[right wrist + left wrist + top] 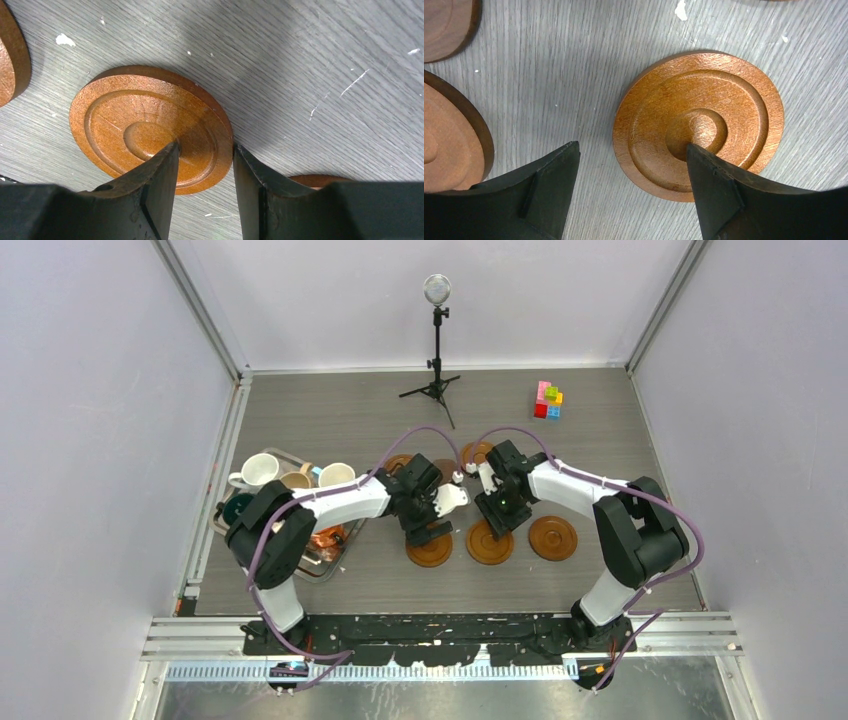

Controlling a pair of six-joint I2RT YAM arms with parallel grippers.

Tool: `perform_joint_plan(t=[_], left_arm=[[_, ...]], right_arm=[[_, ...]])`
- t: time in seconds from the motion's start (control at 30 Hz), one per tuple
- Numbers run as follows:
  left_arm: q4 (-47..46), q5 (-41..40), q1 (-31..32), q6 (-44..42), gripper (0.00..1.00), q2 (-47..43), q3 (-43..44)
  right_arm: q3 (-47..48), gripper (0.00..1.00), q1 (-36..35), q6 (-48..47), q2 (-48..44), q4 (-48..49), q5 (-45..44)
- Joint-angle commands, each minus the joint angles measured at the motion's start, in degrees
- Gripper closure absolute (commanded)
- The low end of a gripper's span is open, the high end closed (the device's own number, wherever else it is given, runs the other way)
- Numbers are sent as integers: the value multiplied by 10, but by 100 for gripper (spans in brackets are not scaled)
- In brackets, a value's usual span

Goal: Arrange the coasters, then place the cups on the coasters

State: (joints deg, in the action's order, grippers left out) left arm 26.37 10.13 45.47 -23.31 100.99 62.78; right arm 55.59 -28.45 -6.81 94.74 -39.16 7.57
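Observation:
Three brown coasters lie in a front row: the left coaster (429, 552), middle coaster (489, 543) and right coaster (553, 537). Three more coasters (478, 451) show partly behind the arms. My left gripper (631, 145) is open over the left coaster (724, 100), one fingertip at its centre dimple and the other over bare table. My right gripper (205, 145) is part open over the middle coaster (120, 125), one fingertip by the dimple and the other just past the outer rim. The cups stand at the left: white cup (255, 471), beige cup (297, 480), dark green cup (237, 508), orange cup (328, 538).
The cups crowd a silver tray (268, 452) at the table's left edge. A microphone stand (436, 340) rises at the back centre. Coloured blocks (548, 400) sit at the back right. Purple cables loop over both arms.

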Motion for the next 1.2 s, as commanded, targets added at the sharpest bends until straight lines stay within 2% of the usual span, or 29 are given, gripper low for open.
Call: perform_joint_plan(t=[0.0,0.13,0.23,0.37,0.5,0.67,0.9,1.17], left_arm=[[16,-20,-4,-25,21,-19,-24],[21,-20,-6,-21,21,-28,-28],[24,-18,-8,-13,20,-36,-22],[58,20,-15,17,15,-49,26],[89,63,-21,38,11,-77,79],[117,71,-40,44,9,-83,128],[141,53,-76,38,6,-60,194],[77,50,-104,38,4,-63,168]], right_arm=[[6,51,-5,14,-12,13,7],[11,50,-6,17,-11,13,11],[20,43,-6,20,-19,11,16],[63,31,-6,28,-40,-14,35],[130,27,8,30,-41,-53,58],[194,23,34,11,-43,-68,102],[315,23,117,47,70,-53,88],[436,25,143,13,214,-42,41]])
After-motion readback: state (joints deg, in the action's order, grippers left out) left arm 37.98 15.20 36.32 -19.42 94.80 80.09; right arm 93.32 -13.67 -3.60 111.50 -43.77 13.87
